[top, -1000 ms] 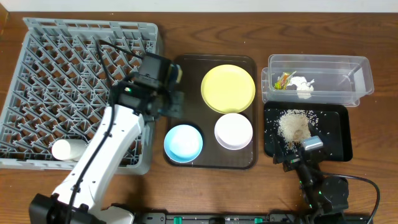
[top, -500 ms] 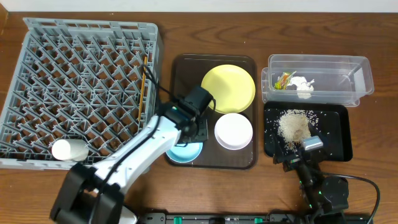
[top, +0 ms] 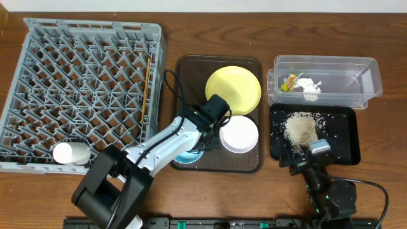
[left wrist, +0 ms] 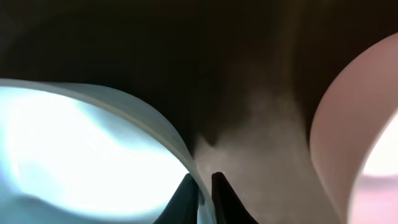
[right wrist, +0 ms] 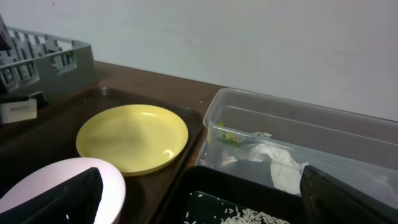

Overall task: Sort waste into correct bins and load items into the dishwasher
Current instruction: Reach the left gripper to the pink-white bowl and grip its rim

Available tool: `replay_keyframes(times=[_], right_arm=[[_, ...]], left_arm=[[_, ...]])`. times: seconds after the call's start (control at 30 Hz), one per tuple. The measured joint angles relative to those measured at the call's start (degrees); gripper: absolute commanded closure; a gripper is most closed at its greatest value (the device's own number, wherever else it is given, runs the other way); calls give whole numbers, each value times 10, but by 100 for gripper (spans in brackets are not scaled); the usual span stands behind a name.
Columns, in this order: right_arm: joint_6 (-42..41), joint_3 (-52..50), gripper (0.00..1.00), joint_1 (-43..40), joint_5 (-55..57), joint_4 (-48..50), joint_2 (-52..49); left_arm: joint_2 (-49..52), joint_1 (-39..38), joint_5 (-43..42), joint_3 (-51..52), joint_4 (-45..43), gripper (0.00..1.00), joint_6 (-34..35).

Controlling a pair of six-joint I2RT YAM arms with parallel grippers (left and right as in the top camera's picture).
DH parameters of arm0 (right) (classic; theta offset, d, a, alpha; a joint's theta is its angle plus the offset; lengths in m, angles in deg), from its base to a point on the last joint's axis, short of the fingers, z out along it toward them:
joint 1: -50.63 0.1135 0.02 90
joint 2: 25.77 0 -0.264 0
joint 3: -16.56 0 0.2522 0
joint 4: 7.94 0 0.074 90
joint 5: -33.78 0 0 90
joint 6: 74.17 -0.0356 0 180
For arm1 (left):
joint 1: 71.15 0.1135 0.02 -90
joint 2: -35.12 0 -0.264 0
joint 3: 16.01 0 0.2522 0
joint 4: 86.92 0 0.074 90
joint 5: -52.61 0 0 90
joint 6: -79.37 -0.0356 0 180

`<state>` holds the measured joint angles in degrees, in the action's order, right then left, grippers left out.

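Your grey dish rack sits at left; beside it the brown tray carries the yellow plate, white bowl and light-blue bowl; your left claw pinches that bowl's rim; your right claw stands spread wide by the black tray; chopsticks lie along the rack's right edge.

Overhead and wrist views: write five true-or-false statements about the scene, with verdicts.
The left gripper is shut on the blue bowl's rim. True.
The chopsticks lie in the rack. True.
The plate sits in the rack. False: it lies on the brown tray.
The tissue is on the brown tray. False: it is in the clear tub.
The right gripper is shut. False: it is open.
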<state>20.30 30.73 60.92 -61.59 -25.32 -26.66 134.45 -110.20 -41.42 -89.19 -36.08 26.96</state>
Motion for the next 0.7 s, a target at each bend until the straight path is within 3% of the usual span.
replay_keyframes(times=[0.13, 0.37, 0.57, 0.7], right_arm=[[0, 0, 1, 0, 0, 0, 0], [0, 0, 1, 0, 0, 0, 0], [0, 0, 1, 0, 0, 0, 0], [0, 0, 1, 0, 0, 0, 0]], left_arm=[[0, 0, 12, 0, -24, 91, -20], [0, -1, 102, 0, -67, 83, -78], [0, -1, 143, 0, -71, 66, -120], [0, 0, 116, -2, -67, 58, -128]])
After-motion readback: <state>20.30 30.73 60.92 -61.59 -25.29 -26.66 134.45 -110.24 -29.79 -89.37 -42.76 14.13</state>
